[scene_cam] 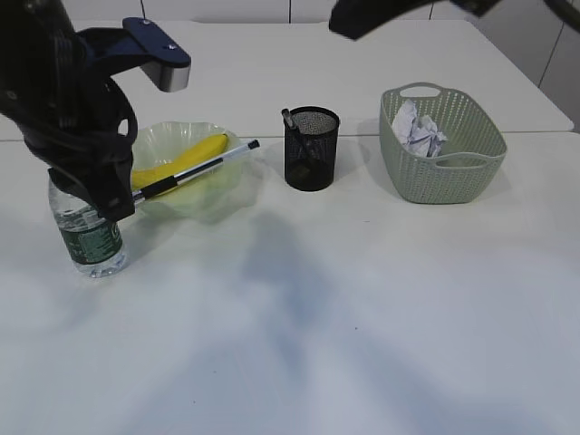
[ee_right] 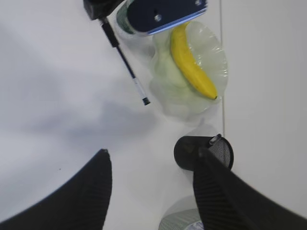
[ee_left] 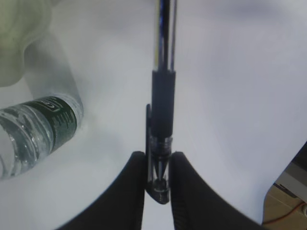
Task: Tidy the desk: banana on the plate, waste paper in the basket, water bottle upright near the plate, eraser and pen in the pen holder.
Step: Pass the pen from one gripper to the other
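I'm looking over a white table (scene_cam: pixel 362 299), with a second white tabletop butted up behind it. Taking the black mesh pen holder (scene_cam: pixel 311 149) as my marker, everything else sits to one side or the other. Far left of it, the water bottle (scene_cam: pixel 91 237) stands upright, just beside the pale green plate (scene_cam: pixel 227 172). My left gripper (ee_left: pixel 158 165) is up over that spot, its fingers pinched on the end of the pen (scene_cam: pixel 195 172), which I hold off the surface, slanting across the plate with its tip pointing toward the holder. The banana (scene_cam: pixel 181 159) lies in the plate, under the pen. The holder itself has a dark item leaning inside; I can't tell what. Right of it sits the green woven basket (scene_cam: pixel 453 172), crumpled waste paper (scene_cam: pixel 419 131) inside. My right gripper (ee_right: pixel 153 187) hangs high above the holder, jaws spread, nothing between them.
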